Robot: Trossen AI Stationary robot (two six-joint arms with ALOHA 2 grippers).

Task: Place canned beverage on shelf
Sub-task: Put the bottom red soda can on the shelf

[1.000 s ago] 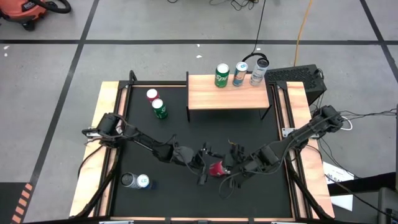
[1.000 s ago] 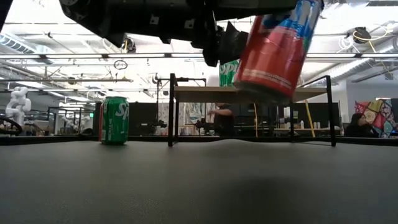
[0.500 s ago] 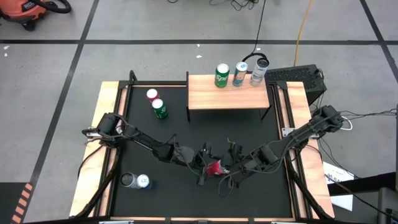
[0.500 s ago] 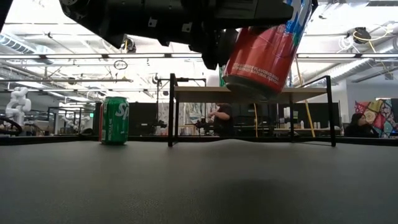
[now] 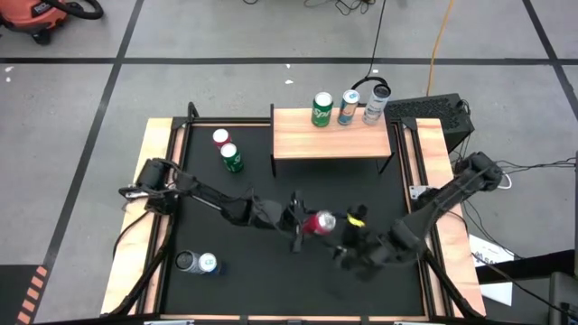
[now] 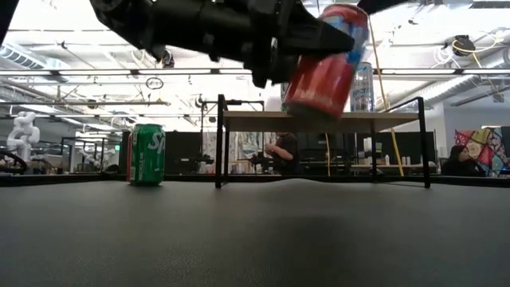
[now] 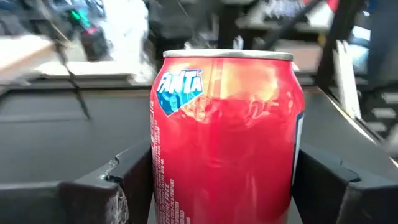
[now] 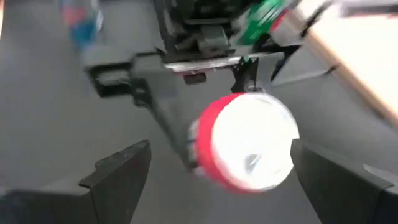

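Standing at the upper centre of the high view, the light-wood plank shelf on thin black legs (image 5: 331,134) lies straight up-frame from the red Fanta can (image 5: 318,223), raised, slightly tilted, above the black counter (image 5: 361,185). The left gripper (image 5: 305,223) pinches that can between its fingers (image 7: 134,171). The right gripper (image 5: 348,253), just down-frame to the right, has its fingers (image 8: 121,168) spread and empty.

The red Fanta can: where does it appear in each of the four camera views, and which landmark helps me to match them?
High view: the red Fanta can is at centre, in the left gripper.
Low view: upper centre, tilted, above the mat.
Left wrist view: it fills the centre, between the fingers.
Right wrist view: centre, seen end-on; the right gripper is open, apart from it.
Shared landmark: the shelf, behind the can in the low view.
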